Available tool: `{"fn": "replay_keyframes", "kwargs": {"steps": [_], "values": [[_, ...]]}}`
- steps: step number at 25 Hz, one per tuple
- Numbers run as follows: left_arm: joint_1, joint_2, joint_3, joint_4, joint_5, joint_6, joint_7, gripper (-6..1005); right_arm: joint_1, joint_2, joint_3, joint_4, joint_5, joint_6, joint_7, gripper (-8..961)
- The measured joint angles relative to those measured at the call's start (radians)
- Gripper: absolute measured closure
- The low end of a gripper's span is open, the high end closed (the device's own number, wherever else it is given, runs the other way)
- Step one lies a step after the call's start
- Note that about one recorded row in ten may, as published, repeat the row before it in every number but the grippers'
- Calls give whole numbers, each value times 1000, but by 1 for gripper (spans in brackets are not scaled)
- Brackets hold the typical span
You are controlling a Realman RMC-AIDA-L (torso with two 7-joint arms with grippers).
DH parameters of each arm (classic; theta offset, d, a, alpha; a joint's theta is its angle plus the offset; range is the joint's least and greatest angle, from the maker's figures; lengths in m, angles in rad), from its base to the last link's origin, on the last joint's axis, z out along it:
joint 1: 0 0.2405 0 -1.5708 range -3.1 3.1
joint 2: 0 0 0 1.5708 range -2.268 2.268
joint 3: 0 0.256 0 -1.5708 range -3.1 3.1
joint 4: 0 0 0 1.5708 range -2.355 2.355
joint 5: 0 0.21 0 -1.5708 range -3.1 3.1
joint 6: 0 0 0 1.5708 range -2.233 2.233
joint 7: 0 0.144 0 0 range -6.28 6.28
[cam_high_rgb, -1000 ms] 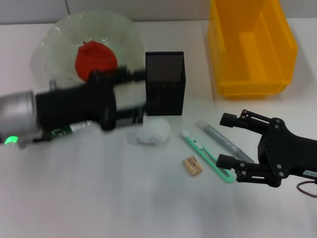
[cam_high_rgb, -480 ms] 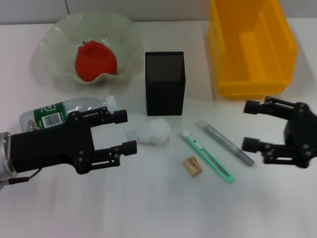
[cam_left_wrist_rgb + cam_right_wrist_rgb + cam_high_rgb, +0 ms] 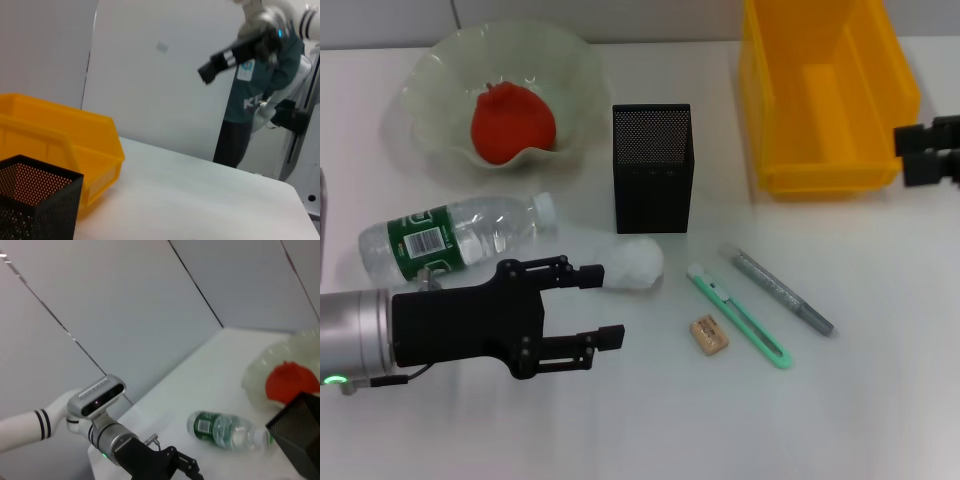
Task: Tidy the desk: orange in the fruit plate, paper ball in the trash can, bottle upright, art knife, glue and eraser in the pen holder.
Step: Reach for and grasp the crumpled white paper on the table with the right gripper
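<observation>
In the head view, you see the left gripper (image 3: 588,305) now low in the lower left of the frame, fingers spread apart and holding nothing, its upper finger tip reaching right up to the paper ball (image 3: 633,265) at centre. A second ago it was blurred up by the fruit plate (image 3: 430,75); it has since swung down past the bottle (image 3: 448,236), which lies on its side at left. The orange (image 3: 512,122) already sits in the plate at upper left, so that step looks done, and the paper ball reads as the next target. The right gripper (image 3: 928,150) has pulled away from the art knife (image 3: 738,315), glue (image 3: 782,291) and eraser (image 3: 709,334) in the lower centre-right and now shows only at the right edge beside the trash can (image 3: 820,85); you cannot tell how its fingers stand. The pen holder (image 3: 653,168) stands at centre.

In the left wrist view, you get the pen holder (image 3: 35,205) at lower left with the trash can (image 3: 55,140) behind it, and the right arm raised in the upper right.

In the right wrist view, the bottle (image 3: 227,431) lies on the desk (image 3: 210,385) at lower right, the orange (image 3: 291,382) in the plate at right, the left gripper (image 3: 187,469) along the bottom edge.
</observation>
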Motion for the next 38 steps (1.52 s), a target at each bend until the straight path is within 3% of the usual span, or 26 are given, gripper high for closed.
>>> {"fn": "replay_keyframes", "kwargs": {"steps": [1,4,10,12,18,23,29,38], "values": [[-1,0,1,-1,1,-3,0,272,25,-22,-3,6,-11,-8,53,130],[-6,-1,5,-7,2,-11,0,272,92,-55,-8,9,-94,-17,149,129],[-9,-2,5,-9,3,-10,0,273,208,-64,-132,10,-289,-22,223,129],[-9,-2,3,-9,3,-11,0,273,239,-53,-176,11,-344,-8,235,129],[-8,-2,-2,-9,3,-17,0,272,307,25,-268,26,-411,79,209,129],[0,-1,-2,-9,0,-17,0,271,363,64,-384,137,-412,202,155,130],[17,-1,-5,-9,-1,-20,0,271,377,123,-412,227,-413,340,27,130],[20,-1,-5,-10,-3,-20,0,272,379,170,-516,308,-420,530,-82,129]]}}
